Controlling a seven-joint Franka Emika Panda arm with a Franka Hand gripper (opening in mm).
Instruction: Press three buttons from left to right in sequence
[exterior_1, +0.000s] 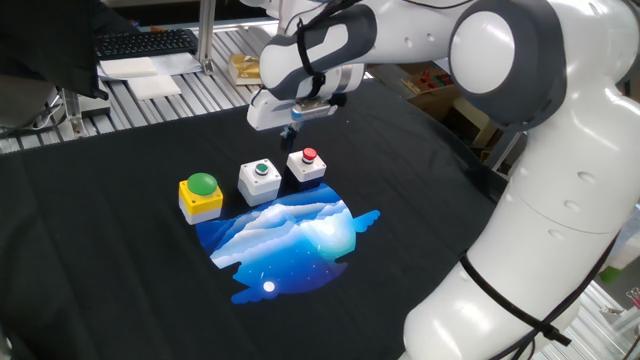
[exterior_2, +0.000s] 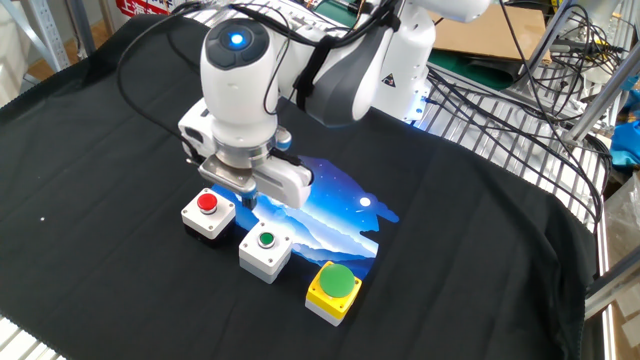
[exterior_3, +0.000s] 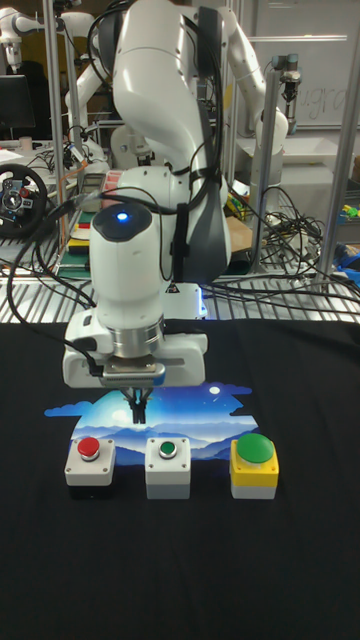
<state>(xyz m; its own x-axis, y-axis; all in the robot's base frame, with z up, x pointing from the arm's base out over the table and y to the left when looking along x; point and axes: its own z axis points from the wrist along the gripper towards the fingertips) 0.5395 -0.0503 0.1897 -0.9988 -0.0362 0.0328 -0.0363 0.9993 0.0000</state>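
Observation:
Three buttons stand in a row on the black cloth. The yellow box with a big green dome (exterior_1: 201, 195) (exterior_2: 334, 290) (exterior_3: 254, 466) is at one end. In the middle is the white box with a small green button (exterior_1: 260, 180) (exterior_2: 266, 252) (exterior_3: 168, 466). The white box with a small red button (exterior_1: 306, 165) (exterior_2: 208, 213) (exterior_3: 90, 465) is at the other end. My gripper (exterior_3: 137, 408) (exterior_1: 293, 130) hangs just behind the row, between the red and small green buttons, above the cloth and touching neither. Its fingertips meet in a narrow point, shut and empty.
A blue printed patch (exterior_1: 290, 235) lies on the black cloth (exterior_1: 120, 270) beside the buttons. A keyboard (exterior_1: 145, 42) and papers sit on the slatted table behind. Cables (exterior_2: 520, 90) run along the cloth's edge, near the arm's large base (exterior_1: 540, 250).

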